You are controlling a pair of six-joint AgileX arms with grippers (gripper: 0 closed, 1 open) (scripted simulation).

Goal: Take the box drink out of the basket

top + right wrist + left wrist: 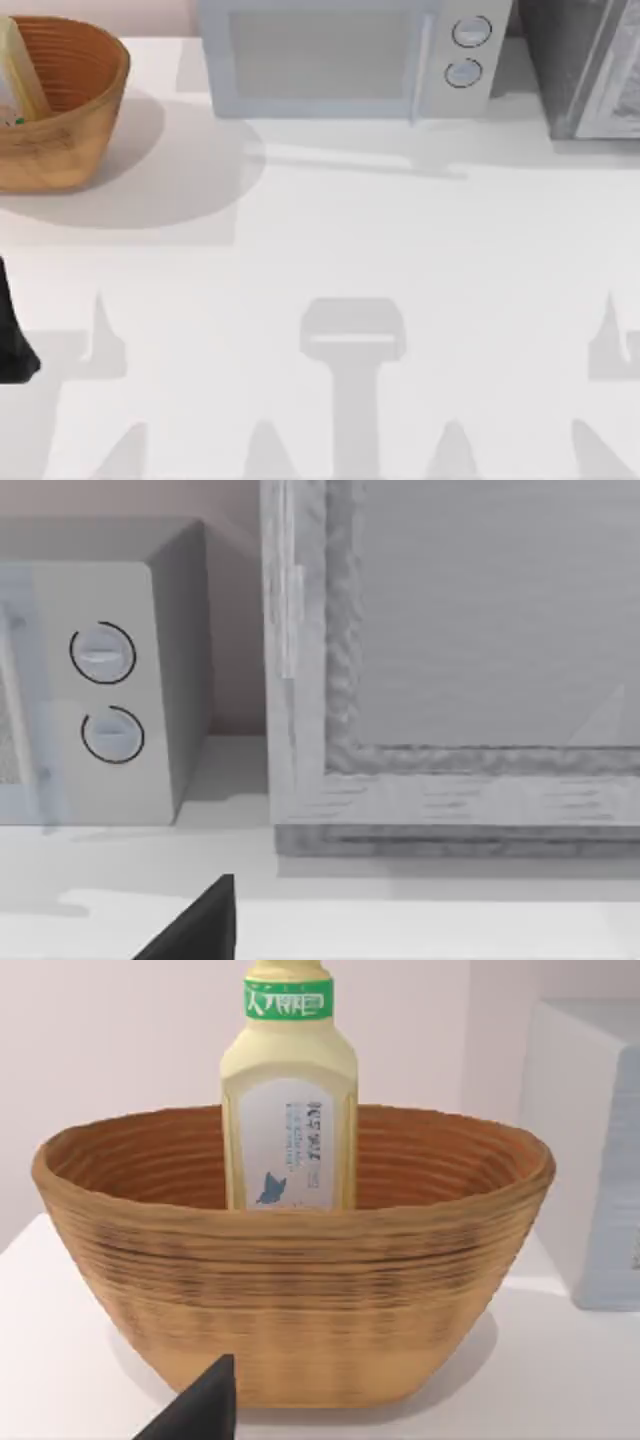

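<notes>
Right, the box drink [289,1100] stands upright inside the basket [70,140], which sits at the far left of the table, with the microwave [350,60] well apart to its right. The carton's green-banded top rises clear above the basket rim. My left gripper [205,1410] is low and still well short of the basket's outer wall; whether its fingers are open or closed I cannot tell. To do this well, I judge I should rise above the rim first, come in over the near wall, and close on the carton's flat sides below the band, then lift straight up. My right arm is parked near the grey cabinet [450,680]
</notes>
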